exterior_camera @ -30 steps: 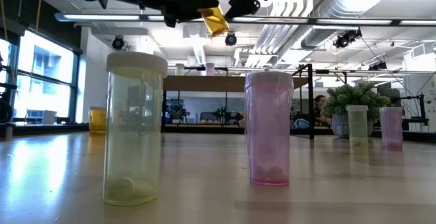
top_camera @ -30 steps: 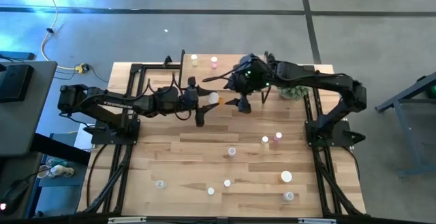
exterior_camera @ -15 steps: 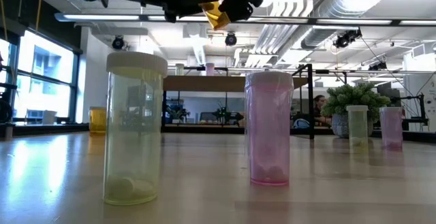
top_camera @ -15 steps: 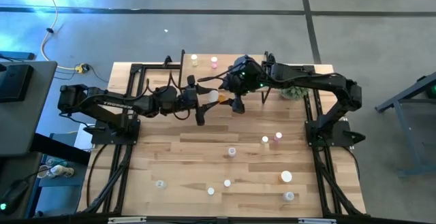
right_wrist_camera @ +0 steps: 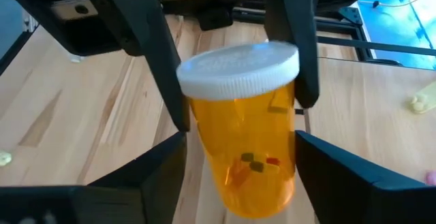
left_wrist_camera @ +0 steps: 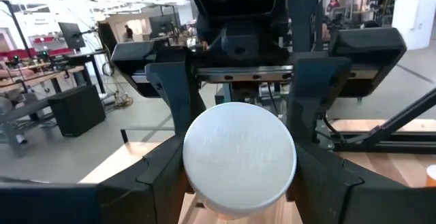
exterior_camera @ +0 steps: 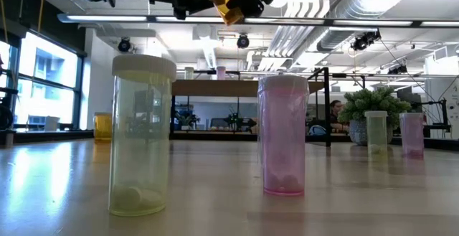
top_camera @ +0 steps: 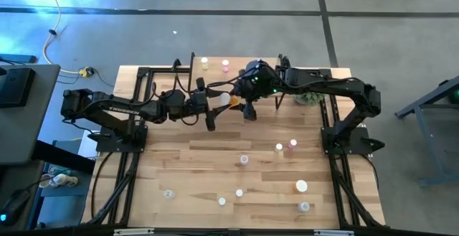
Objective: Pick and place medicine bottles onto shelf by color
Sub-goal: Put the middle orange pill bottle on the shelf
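Note:
An orange medicine bottle (right_wrist_camera: 242, 142) with a white cap (left_wrist_camera: 238, 159) is held high above the table's far middle, lying nearly level. My left gripper (top_camera: 215, 103) is shut on its cap end. My right gripper (top_camera: 246, 105) faces it from the right, open, with its fingers (right_wrist_camera: 160, 176) on either side of the orange body. A narrow gap shows beside one of them. In the low view the bottle (exterior_camera: 226, 9) shows at the top, between both grippers. The shelf (top_camera: 215, 77) stands at the far edge with a yellowish bottle (top_camera: 205, 62) and a pink bottle (top_camera: 225, 65) on it. My left gripper pinches the bottle's cap end between its two fingers, one on each side of the white cap (right_wrist_camera: 204, 81). The fingers (right_wrist_camera: 296, 54) come level from the table's left and lie along the bottle. The bottle is lifted clear, its bottom pointing toward my right gripper.
Several loose bottles stand on the near half of the table, among them a white-capped one (top_camera: 244, 159), a pink one (top_camera: 292, 144) and a wider one (top_camera: 301, 186). A potted plant (top_camera: 310, 96) sits at the far right. Close to the low camera stand a yellowish bottle (exterior_camera: 142, 135) and a pink one (exterior_camera: 283, 135).
My right gripper has moved toward the table's left until its fingers stand around the bottle's body. The bottle has kept about the same tilt, while my left gripper has risen a little.

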Motion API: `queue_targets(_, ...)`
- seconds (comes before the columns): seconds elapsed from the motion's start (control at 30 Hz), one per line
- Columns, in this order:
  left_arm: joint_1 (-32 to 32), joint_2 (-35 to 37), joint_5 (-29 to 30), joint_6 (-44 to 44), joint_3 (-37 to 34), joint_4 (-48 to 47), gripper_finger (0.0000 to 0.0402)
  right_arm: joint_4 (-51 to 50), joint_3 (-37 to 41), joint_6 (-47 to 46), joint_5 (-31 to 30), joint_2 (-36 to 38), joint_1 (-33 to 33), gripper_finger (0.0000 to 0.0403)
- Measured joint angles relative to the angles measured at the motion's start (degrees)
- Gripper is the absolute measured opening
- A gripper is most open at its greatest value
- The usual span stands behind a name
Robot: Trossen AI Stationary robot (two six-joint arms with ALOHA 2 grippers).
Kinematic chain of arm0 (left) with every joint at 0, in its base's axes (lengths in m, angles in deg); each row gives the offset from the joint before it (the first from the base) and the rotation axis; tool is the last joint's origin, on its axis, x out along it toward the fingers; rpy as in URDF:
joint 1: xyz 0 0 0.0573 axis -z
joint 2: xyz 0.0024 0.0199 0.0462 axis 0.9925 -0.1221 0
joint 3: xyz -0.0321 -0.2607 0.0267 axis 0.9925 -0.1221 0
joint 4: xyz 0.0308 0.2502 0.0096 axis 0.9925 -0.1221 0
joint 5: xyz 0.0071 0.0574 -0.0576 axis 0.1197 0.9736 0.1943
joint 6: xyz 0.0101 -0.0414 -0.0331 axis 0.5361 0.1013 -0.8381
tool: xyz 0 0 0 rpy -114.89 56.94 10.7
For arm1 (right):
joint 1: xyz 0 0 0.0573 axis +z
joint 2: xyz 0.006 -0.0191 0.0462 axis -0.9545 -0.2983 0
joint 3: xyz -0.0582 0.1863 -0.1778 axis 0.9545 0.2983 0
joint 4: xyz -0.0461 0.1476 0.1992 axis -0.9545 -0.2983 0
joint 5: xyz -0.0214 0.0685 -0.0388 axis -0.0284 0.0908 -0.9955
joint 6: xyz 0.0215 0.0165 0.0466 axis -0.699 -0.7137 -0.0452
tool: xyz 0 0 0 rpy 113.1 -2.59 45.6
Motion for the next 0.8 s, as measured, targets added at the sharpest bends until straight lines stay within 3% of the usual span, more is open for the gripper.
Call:
queue_targets(0.33,0.0,-0.02,-0.2,0.24,0.0,0.0,0.0207,-0.11,0.0,-0.48,-0.19,0.02,0.0,0.0173)
queue_targets(0.6,0.0,-0.04,-0.12,0.43,0.0,-0.08,0.0214,-0.32,0.0,-1.0,-0.15,0.02,0.0,0.0166)
queue_targets(0.8,-0.02,-0.04,0.84,0.65,0.0,-0.35,0.0242,-0.68,0.0,-1.09,-2.15,0.02,0.0,0.0165)
